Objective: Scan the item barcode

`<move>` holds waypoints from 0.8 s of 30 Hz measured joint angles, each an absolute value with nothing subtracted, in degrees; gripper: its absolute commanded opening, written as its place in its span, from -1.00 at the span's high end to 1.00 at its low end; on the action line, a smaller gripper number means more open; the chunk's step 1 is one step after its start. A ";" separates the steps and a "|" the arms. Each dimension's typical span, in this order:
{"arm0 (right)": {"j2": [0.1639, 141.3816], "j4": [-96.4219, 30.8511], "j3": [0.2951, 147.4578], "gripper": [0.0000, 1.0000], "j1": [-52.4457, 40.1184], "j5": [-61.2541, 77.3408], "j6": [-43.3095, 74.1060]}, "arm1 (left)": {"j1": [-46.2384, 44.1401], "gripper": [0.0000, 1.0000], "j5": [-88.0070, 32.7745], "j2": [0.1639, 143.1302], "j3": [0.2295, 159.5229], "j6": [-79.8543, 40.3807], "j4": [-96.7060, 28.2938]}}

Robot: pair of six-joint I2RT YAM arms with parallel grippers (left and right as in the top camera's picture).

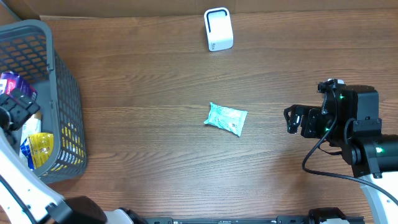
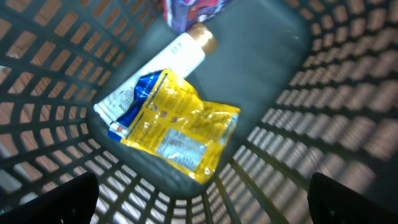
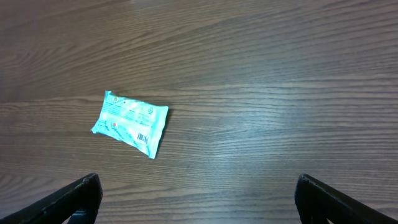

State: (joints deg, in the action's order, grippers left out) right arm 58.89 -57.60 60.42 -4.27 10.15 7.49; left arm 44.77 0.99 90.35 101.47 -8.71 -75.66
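Observation:
A teal packet (image 1: 226,118) lies flat on the wooden table near the middle, with a small barcode on its near corner in the right wrist view (image 3: 130,122). A white scanner (image 1: 218,29) stands at the table's far edge. My right gripper (image 1: 291,119) hovers right of the packet, open and empty (image 3: 199,199). My left gripper (image 2: 202,199) hangs open over the grey basket (image 1: 65,99). Below it lie a yellow packet (image 2: 180,127) and a white tube with a gold cap (image 2: 180,56).
The basket at the left edge also holds a purple-and-blue packet (image 2: 186,12) at its far end. Its mesh walls (image 2: 323,106) rise around the left gripper. Bare wood (image 1: 149,74) lies between basket, packet and scanner.

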 measured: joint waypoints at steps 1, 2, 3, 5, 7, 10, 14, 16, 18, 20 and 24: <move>58.89 -57.63 60.42 -1.00 -4.27 10.15 7.46 | 45.30 -1.00 0.78 91.09 101.47 -8.73 -75.35; 58.89 -57.60 60.42 -1.00 -4.27 10.17 7.49 | 45.74 -0.99 0.56 91.79 101.47 -8.75 -75.16; 58.89 -57.60 60.42 -1.00 -4.27 10.15 7.49 | 46.00 -1.00 0.40 92.47 101.47 -8.88 -75.20; 58.89 -57.60 60.42 -1.00 -4.27 10.22 7.46 | 46.17 -1.00 -0.05 94.11 101.47 -8.91 -75.37; 58.89 -57.63 60.42 -1.00 -4.27 10.24 7.46 | 46.17 -1.00 -0.38 95.83 101.36 -8.91 -75.13; 58.89 -57.65 60.42 -1.00 -4.27 10.24 7.46 | 46.17 -0.99 -0.67 97.76 98.10 -9.02 -71.59; 58.89 -57.65 60.42 -1.00 -4.27 10.26 7.46 | 46.24 -1.00 -0.89 98.41 90.61 -9.58 -65.73; 58.89 -57.71 60.42 -1.00 -4.27 10.26 7.44 | 46.28 -0.99 -0.89 98.56 86.26 -10.63 -61.84; 58.89 -57.98 60.42 -1.00 -4.27 10.26 7.46 | 46.28 -0.99 -0.86 98.61 82.46 -11.66 -58.41; 58.89 -58.24 60.42 -1.00 -4.25 10.26 7.46 | 46.28 -1.00 -0.86 98.61 79.24 -12.27 -55.27; 58.89 -58.54 60.42 -1.00 -4.27 10.26 7.44 | 46.28 -1.00 0.23 98.63 75.11 -13.82 -50.98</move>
State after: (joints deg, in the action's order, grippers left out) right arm 58.89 -58.54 60.42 -4.27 10.26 7.44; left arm 46.28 0.23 98.63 75.11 -13.82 -50.98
